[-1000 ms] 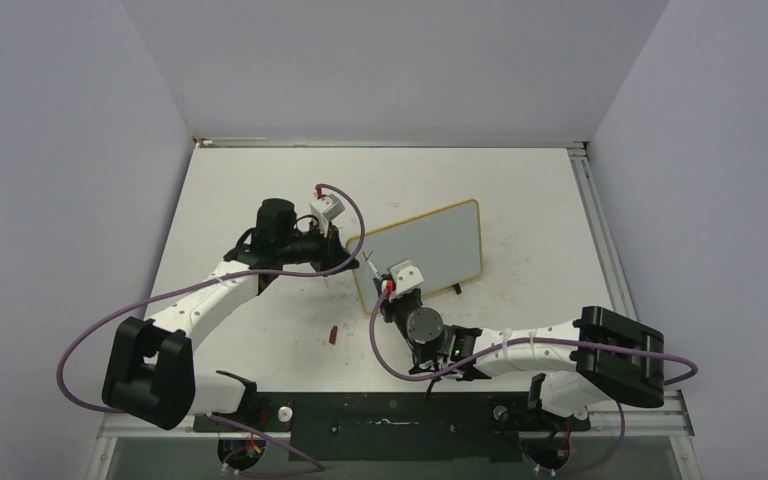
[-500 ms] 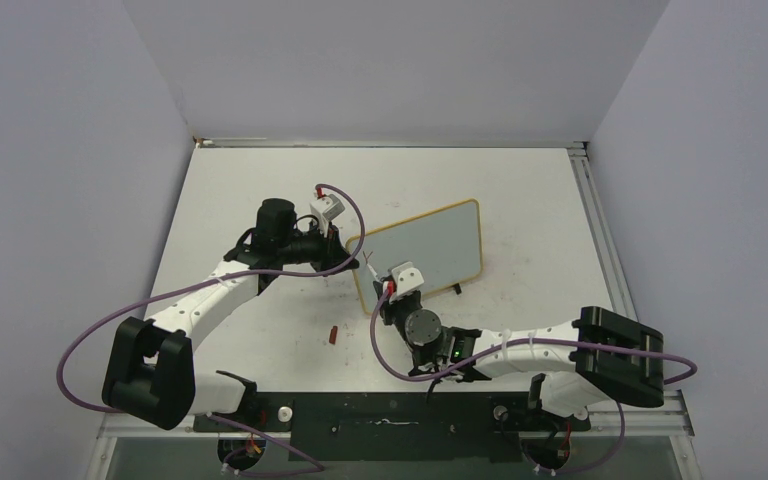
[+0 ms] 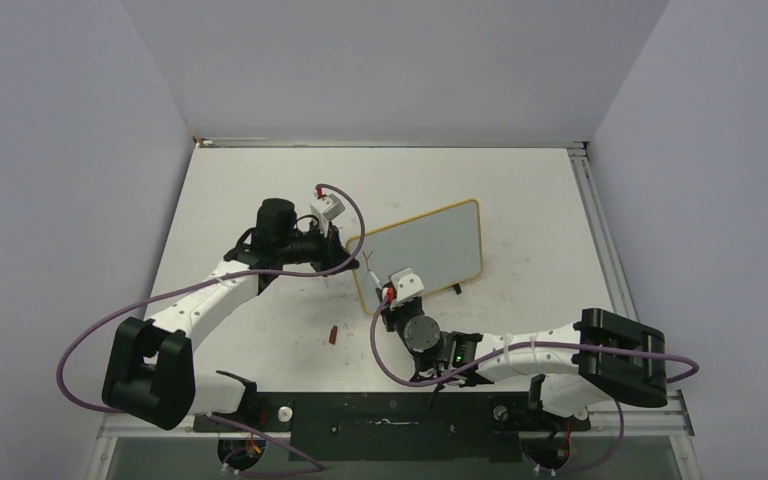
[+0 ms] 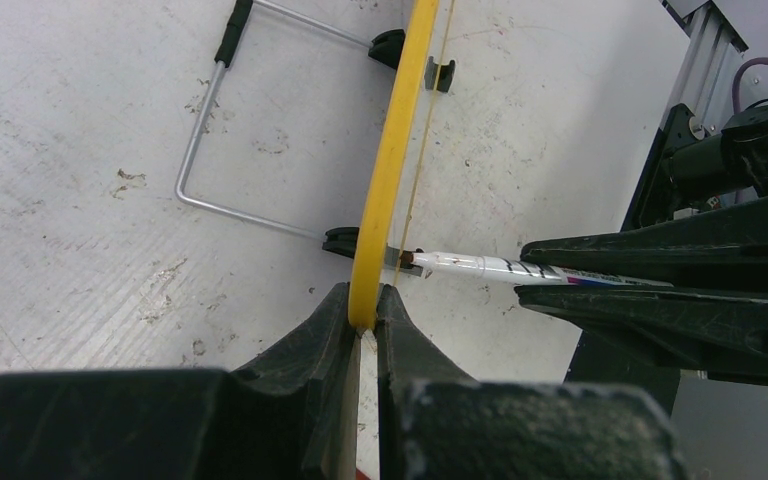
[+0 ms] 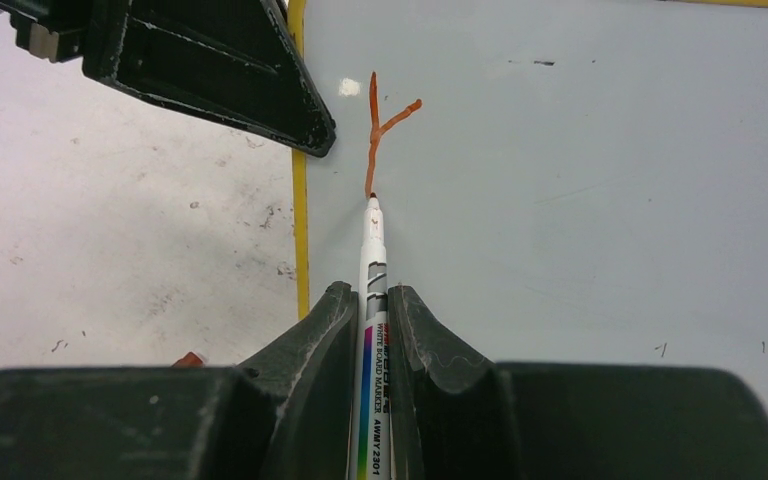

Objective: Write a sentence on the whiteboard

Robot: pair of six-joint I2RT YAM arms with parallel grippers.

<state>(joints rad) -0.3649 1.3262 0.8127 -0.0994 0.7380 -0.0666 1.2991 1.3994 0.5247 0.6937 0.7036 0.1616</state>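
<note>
The whiteboard [image 3: 430, 243] stands tilted on its wire stand, grey face and yellow rim [image 4: 390, 160]. My left gripper [image 3: 352, 262] is shut on the board's left rim, which is pinched between the fingers in the left wrist view [image 4: 363, 312]. My right gripper [image 5: 367, 295] is shut on the white marker pen [image 5: 372, 255], uncapped, its tip touching the board face [image 5: 560, 200] near the left rim. Of the sentence, only one red Y-shaped stroke [image 5: 375, 130] shows, ending at the tip. The pen also shows in the left wrist view [image 4: 480, 266].
The marker's red cap [image 3: 331, 335] lies on the table, left of the right arm and near the front. The board's wire stand [image 4: 210, 130] rests on the scuffed tabletop behind it. My left gripper's fingers [image 5: 210, 60] sit close to the pen tip.
My right arm has shifted slightly toward the near side with the pen. The left arm and the board have not moved.
</note>
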